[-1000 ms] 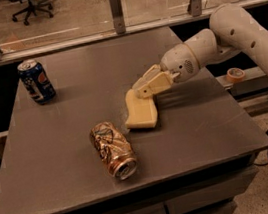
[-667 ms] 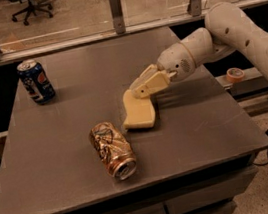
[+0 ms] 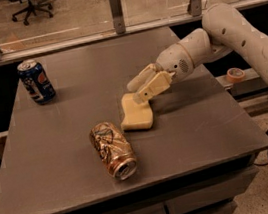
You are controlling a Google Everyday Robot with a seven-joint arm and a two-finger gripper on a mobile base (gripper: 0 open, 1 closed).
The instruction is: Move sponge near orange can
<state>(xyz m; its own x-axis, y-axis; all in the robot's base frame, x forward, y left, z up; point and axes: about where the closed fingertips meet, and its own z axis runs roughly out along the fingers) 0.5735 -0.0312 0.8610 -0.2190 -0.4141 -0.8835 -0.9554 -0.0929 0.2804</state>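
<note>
Camera view: tool (image 3: 135, 92) at sponge (image 3: 138, 114), orange can (image 3: 113, 150) beside, Pepsi (image 3: 36, 81) apart

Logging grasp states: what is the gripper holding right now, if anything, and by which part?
Nothing. The gripper is at the far end of the pale cream-yellow foam sponge, which lies on the grey table.

I see the cream sponge (image 3: 136, 113) lying flat on the worktop (image 3: 201, 118), just beside the dented orange can (image 3: 113, 150), which lies on its side. My end effector (image 3: 134, 92) sits at the sponge's far end, fingers apart.
</note>
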